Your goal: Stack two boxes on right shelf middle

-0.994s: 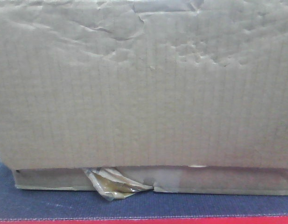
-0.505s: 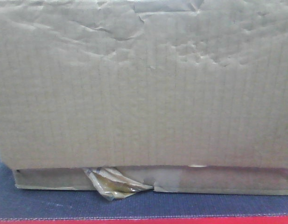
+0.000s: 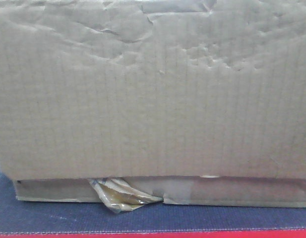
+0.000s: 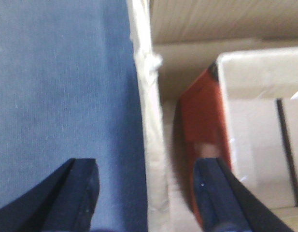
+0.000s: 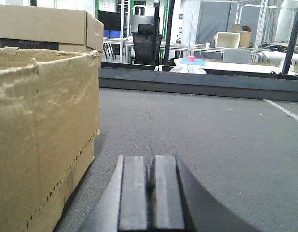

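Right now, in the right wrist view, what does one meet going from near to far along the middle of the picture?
right gripper → grey surface → dark raised ledge → black office chair

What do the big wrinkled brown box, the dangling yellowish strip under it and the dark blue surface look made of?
Big wrinkled brown box: matte corrugated cardboard, faint flute lines, dented. Dangling yellowish strip: probably glossy clear plastic tape, crumpled. Dark blue surface: seemingly woven fabric, fine ribbed texture.
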You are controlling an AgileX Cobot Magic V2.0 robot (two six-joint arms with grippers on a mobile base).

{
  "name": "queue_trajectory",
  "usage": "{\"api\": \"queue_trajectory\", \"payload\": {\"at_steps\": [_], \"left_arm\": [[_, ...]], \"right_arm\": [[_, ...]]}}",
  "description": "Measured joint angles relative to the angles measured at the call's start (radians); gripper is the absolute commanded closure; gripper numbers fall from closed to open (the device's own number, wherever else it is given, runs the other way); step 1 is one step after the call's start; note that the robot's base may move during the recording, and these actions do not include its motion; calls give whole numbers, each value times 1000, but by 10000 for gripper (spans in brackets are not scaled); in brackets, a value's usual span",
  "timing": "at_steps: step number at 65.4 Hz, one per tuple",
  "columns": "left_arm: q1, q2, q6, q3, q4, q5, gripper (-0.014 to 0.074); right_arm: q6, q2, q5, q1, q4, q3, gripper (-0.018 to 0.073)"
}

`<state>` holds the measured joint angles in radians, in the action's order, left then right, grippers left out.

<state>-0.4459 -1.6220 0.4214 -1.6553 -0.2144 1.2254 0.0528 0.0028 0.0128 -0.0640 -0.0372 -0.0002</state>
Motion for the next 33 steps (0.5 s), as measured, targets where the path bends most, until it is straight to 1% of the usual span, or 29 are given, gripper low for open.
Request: {"api": "queue_trajectory", "payload": {"at_steps": [10, 19, 33], "left_arm": [[9, 0, -2, 28, 0, 0, 257], [28, -8, -2, 33, 22, 0, 257], [29, -39, -2, 36, 55, 0, 258]], "right_arm": [[0, 0, 0, 0, 0, 0, 720], [0, 0, 0, 0, 0, 0, 720], [0, 0, 0, 0, 0, 0, 720]]}}
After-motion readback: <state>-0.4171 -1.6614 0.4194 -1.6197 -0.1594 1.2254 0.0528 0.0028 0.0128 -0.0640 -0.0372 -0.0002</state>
